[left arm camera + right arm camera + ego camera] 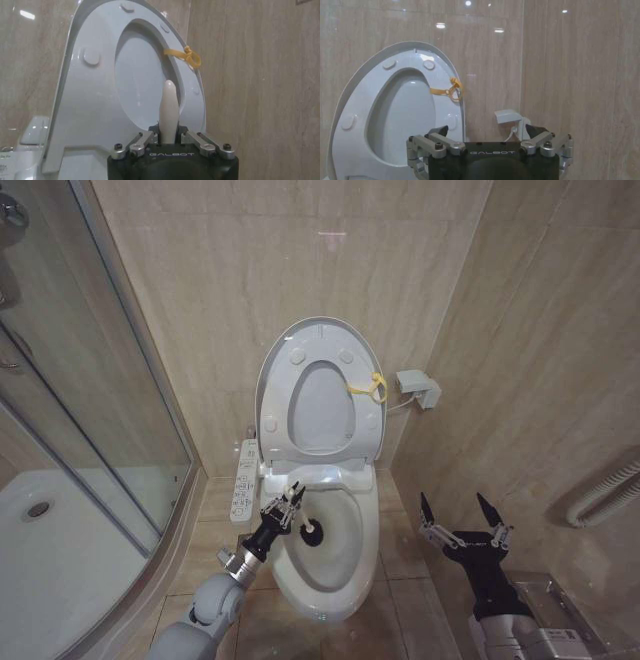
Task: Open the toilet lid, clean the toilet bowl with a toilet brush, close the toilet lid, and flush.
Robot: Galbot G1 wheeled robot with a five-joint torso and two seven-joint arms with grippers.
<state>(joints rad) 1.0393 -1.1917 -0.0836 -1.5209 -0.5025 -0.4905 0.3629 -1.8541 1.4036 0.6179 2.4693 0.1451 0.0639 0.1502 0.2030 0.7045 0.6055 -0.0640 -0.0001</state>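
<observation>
left hand (288, 506) clamped on the toilet brush (303, 525), handle running up through its fingers, black head down inside the toilet bowl (345, 565) near the left wall | toilet lid (275, 365) up against the wall | right hand (464, 517) wide open, parked off right

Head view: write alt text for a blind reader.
The left gripper holds the toilet brush with its black head inside the toilet bowl. The toilet lid stands raised against the wall; the right gripper hovers open beside the bowl.
</observation>
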